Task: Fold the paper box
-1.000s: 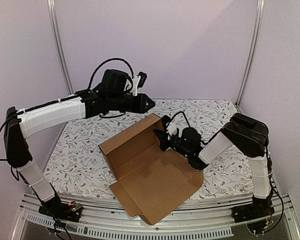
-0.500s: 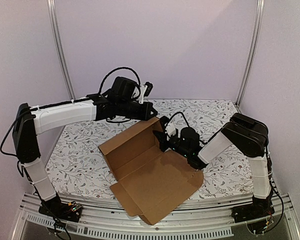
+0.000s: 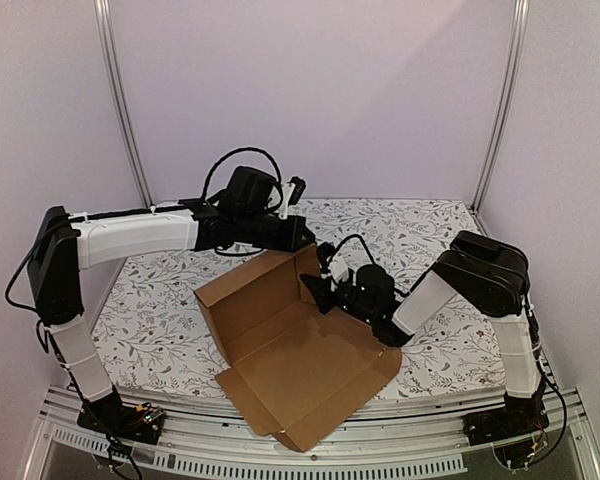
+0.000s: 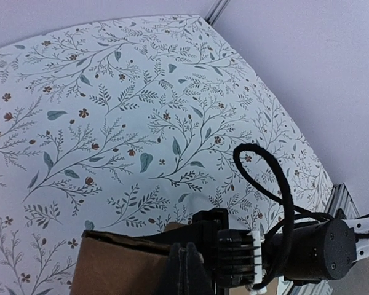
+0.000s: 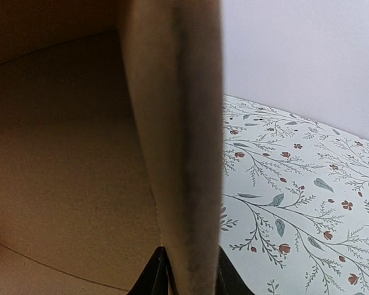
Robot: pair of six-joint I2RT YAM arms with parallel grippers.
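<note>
The paper box (image 3: pixel 300 350) is a brown cardboard sheet lying partly folded in the middle of the table, its back wall (image 3: pixel 250 290) raised. My left gripper (image 3: pixel 304 236) is shut and sits at the top far corner of that wall. In the left wrist view its closed fingers (image 4: pixel 186 265) rest just over the cardboard edge (image 4: pixel 120 264). My right gripper (image 3: pixel 314 290) is partly open around the box's right side flap. In the right wrist view the flap (image 5: pixel 178 141) stands upright between the fingers (image 5: pixel 152 275).
The flowered tablecloth (image 3: pixel 420 240) covers the table. Metal frame posts (image 3: pixel 500 100) stand at the back corners. The box's front flap hangs over the table's near edge (image 3: pixel 310 440). My right gripper body and its cable (image 4: pixel 283 239) show in the left wrist view.
My left arm has come down and forward until its tip reached the box's far corner. My right gripper has shifted slightly left with the flap, and the box has moved a little.
</note>
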